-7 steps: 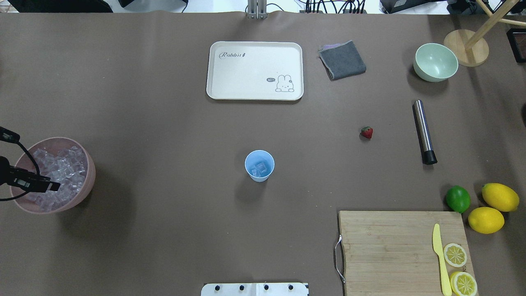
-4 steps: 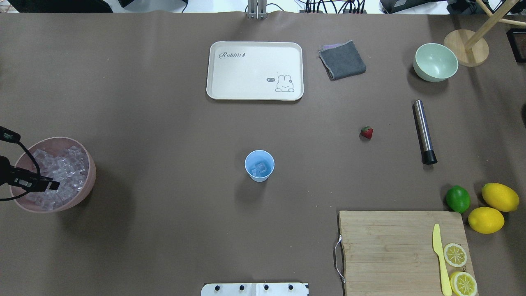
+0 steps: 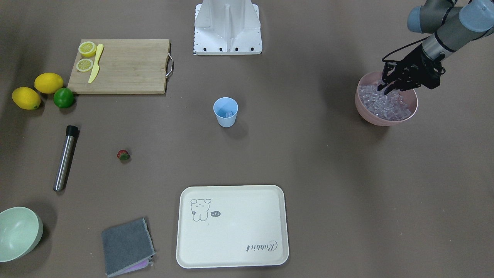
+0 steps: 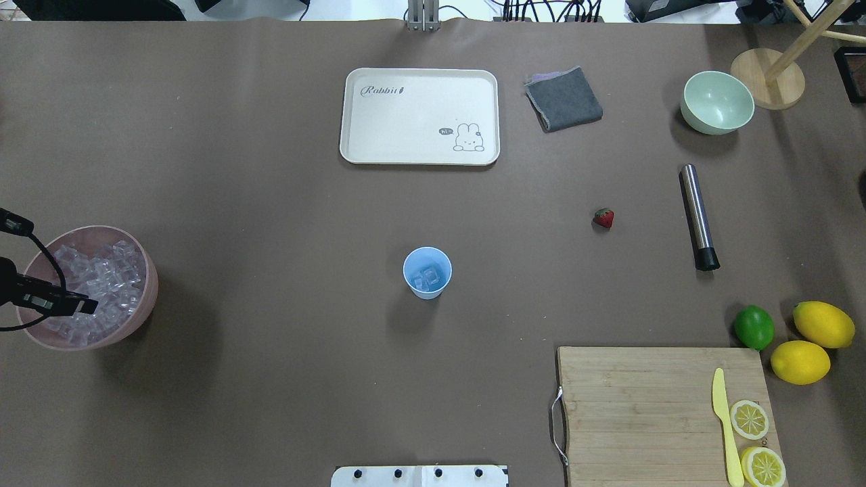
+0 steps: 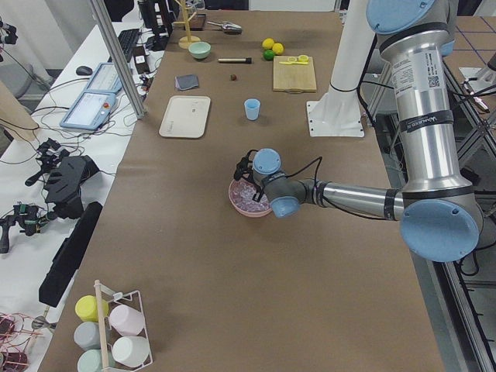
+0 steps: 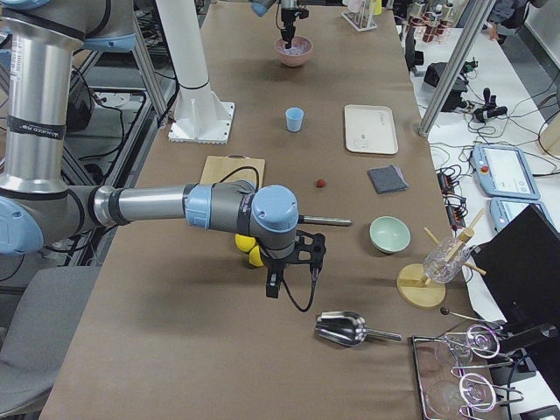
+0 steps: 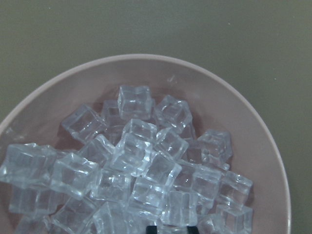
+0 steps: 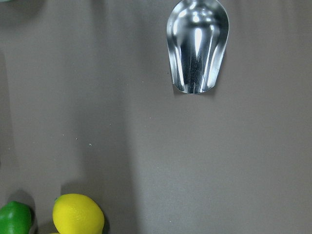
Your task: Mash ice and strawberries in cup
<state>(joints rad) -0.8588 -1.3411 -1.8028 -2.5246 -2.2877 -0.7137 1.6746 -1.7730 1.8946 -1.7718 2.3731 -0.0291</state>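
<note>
The light blue cup (image 4: 427, 272) stands upright mid-table with a few ice cubes (image 4: 427, 278) in it. Many more ice cubes (image 7: 141, 165) fill the pink bowl (image 4: 147, 297) at the far left. My left gripper (image 3: 386, 91) hangs over this bowl, tips down at the ice, and looks shut; I cannot tell if it holds a cube. The red strawberry (image 4: 604, 218) lies on the table right of the cup. My right gripper (image 6: 293, 267) shows only in the exterior right view, near the lemons, and is wide open.
A steel muddler (image 4: 697, 216) lies right of the strawberry. A white tray (image 4: 419, 115), grey cloth (image 4: 563, 99) and pale green bowl (image 4: 717, 103) are at the back. A cutting board (image 4: 643, 412), lime (image 4: 754, 327) and lemons (image 4: 823, 324) are front right. A metal scoop (image 8: 197, 46) lies beyond them.
My left gripper has closed further over the pink bowl. Nothing else has moved.
</note>
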